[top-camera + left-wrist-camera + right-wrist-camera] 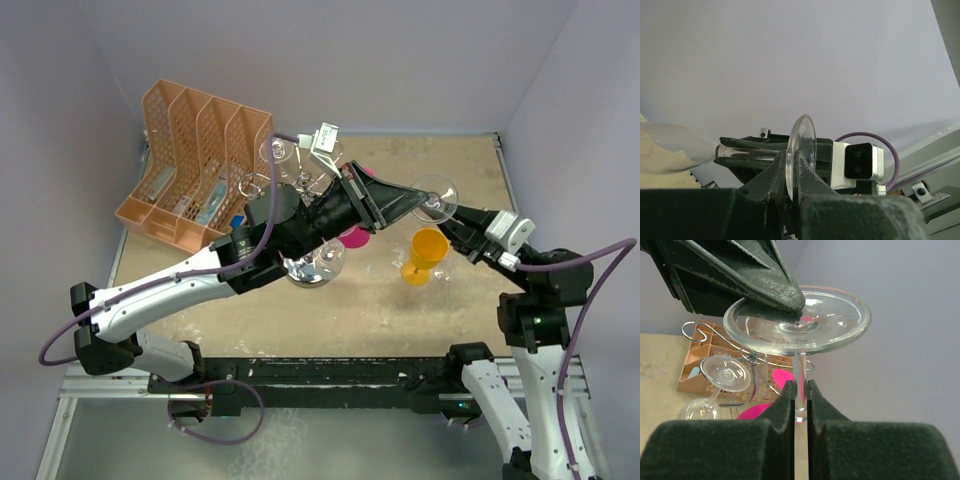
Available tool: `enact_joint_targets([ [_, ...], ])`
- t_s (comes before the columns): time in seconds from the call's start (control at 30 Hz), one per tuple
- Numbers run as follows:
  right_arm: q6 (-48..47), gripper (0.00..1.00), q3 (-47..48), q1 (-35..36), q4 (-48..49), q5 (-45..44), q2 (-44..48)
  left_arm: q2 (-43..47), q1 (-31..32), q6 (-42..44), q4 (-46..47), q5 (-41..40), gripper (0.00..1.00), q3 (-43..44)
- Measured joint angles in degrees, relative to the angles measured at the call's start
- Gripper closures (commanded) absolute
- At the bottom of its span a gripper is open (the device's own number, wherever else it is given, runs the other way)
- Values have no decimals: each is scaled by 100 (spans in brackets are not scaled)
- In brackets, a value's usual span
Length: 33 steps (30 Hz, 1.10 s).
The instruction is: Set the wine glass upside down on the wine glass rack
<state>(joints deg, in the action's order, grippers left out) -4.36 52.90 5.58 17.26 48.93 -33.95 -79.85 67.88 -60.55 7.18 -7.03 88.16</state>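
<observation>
Lavender walls (pixel 350 60) are seen around one sandy beige counter (pixel 300 310), at whose near edge two arms are mounted. One clear stemmed wine glass (pixel 438 188) is held in the air between both arms, right of the rack and apart from it. The left pincer (pixel 420 203) is closed on the rim of the glass's round foot (pixel 801 145), and the right pincer (pixel 441 215) is clamped on the thin stem (pixel 800 371), just below the foot in the right wrist view. From the left wrist, the stem is seen running sideways to the bowl (pixel 670 150). One chrome wire wine glass rack (pixel 302 270) with curled arms and a shiny round base is stood near the middle of the counter, partly covered by the left arm. At least two other clear glasses (pixel 278 150) (pixel 328 258) are seen at it; an exact count cannot be made. One of them (pixel 725 372) is shown tilted among the wires in the right wrist view. One orange plastic goblet (pixel 425 250) is stood upright on the counter just below the held glass. One orange plastic file organizer (pixel 190 160) with several slots is placed at the far left. Two bright pink patches (pixel 355 237) (pixel 362 168) are visible beside the rack; what they are cannot be told.
</observation>
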Motion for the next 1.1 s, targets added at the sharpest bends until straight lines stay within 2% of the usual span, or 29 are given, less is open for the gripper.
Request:
enact_joint_targets([
  [0.03, 11, 94, 0, 2, 9, -4, -7, 0, 0, -2, 2, -15, 100, 0],
  [0.13, 118, 62, 55, 2, -33, -22, -22, 0, 2, 9, 7, -55, 100, 17],
  [0.2, 304, 45, 155, 2, -76, -129, -52, 0, 2, 129, -35, -83, 100, 85],
  [0.37, 616, 23, 391, 2, -109, -332, -26, 11, -13, 507, -240, -208, 100, 518],
  [0.63, 809, 18, 555, 2, -227, -780, 177, 431, -35, 1567, -839, -940, 100, 925],
  [0.9, 1132, 19, 555, 2, -234, -1001, 291, 1580, -37, 2699, -1744, -2680, 100, 861],
  [1.1, 1239, 20, 555, 2, -234, -1119, 291, 2566, -37, 3071, -2041, -3923, 100, 448],
])
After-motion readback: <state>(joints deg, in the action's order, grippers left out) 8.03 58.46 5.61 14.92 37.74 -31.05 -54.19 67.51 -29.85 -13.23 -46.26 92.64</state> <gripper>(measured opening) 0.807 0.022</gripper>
